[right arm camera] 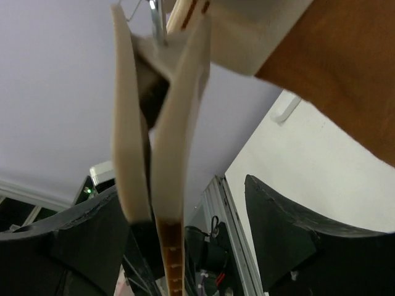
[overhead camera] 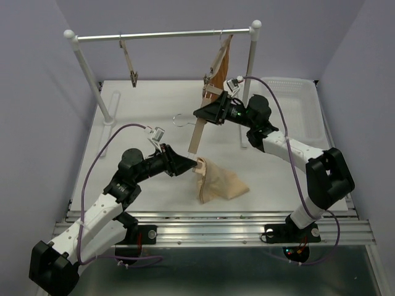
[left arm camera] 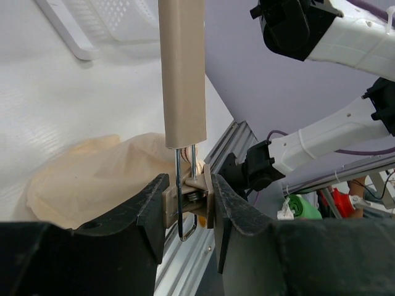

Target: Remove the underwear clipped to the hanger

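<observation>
The pale beige underwear (overhead camera: 222,182) lies crumpled on the white table, one corner still at a clip. The light-wood hanger (overhead camera: 197,137) slants up from it, its wire hook (overhead camera: 179,119) to the left. My left gripper (overhead camera: 194,164) is shut on the hanger's lower clip (left arm camera: 191,200), and the bar (left arm camera: 182,74) rises above it with the underwear (left arm camera: 86,179) behind. My right gripper (overhead camera: 205,114) is at the hanger's upper end, fingers wide open. In the right wrist view a cream clip (right arm camera: 157,123) stands between the fingers of the right gripper (right arm camera: 185,191), near the left one, ungripped.
A clothes rack with a metal rail (overhead camera: 160,35) spans the back. An empty hanger (overhead camera: 128,61) and the orange-brown garment (overhead camera: 223,61) hang from it, the garment just above my right gripper. A white basket (overhead camera: 299,105) stands at the right.
</observation>
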`<action>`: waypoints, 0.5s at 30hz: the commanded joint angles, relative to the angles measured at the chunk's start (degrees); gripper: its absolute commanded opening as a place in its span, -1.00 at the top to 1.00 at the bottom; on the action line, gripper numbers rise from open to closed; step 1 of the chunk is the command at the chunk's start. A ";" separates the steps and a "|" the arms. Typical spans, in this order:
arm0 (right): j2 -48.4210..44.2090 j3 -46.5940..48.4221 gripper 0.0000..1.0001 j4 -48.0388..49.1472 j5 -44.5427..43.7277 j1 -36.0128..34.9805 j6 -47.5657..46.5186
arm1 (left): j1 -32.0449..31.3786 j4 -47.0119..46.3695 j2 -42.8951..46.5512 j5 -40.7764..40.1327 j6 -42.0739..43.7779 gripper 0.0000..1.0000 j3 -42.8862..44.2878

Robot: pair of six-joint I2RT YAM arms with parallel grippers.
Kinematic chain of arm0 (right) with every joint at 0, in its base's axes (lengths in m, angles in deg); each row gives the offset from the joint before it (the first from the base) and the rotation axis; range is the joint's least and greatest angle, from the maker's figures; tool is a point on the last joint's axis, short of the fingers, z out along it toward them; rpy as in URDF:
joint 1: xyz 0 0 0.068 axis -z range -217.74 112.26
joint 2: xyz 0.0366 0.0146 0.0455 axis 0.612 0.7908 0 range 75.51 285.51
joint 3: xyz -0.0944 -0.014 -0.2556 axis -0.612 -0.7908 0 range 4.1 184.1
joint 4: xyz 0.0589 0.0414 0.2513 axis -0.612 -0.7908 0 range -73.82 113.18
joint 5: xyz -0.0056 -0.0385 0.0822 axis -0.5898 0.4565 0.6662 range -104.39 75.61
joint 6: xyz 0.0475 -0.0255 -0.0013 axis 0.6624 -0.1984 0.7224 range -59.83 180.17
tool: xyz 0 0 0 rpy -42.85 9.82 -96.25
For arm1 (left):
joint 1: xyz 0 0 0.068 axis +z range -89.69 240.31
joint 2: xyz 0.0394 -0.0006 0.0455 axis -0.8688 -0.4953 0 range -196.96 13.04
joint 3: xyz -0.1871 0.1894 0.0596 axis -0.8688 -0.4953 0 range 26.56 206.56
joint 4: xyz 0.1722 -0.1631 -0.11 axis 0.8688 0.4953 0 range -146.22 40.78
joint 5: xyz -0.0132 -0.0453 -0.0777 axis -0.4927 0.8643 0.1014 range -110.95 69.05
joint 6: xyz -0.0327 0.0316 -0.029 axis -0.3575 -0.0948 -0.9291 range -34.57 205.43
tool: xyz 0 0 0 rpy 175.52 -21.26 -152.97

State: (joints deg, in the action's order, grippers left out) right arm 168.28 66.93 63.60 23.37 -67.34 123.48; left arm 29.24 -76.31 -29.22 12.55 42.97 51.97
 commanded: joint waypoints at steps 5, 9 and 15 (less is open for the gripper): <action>-0.75 -0.07 -0.78 1.24 8.73 0.16 -5.82 | -0.13 -3.72 -0.01 -2.47 2.29 1.00 4.56; -1.62 -2.79 -0.90 0.97 14.51 0.16 -12.22 | -0.13 -4.60 0.07 -2.38 2.91 1.00 5.44; -2.51 -5.96 -0.93 0.88 15.59 0.16 -16.46 | -0.04 -4.60 0.07 -1.59 3.87 1.00 6.23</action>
State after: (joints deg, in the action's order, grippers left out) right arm 168.11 61.40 63.17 36.07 -67.34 111.85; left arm 29.24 -75.59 -29.70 10.17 44.77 54.35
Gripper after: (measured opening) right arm 0.963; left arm 0.410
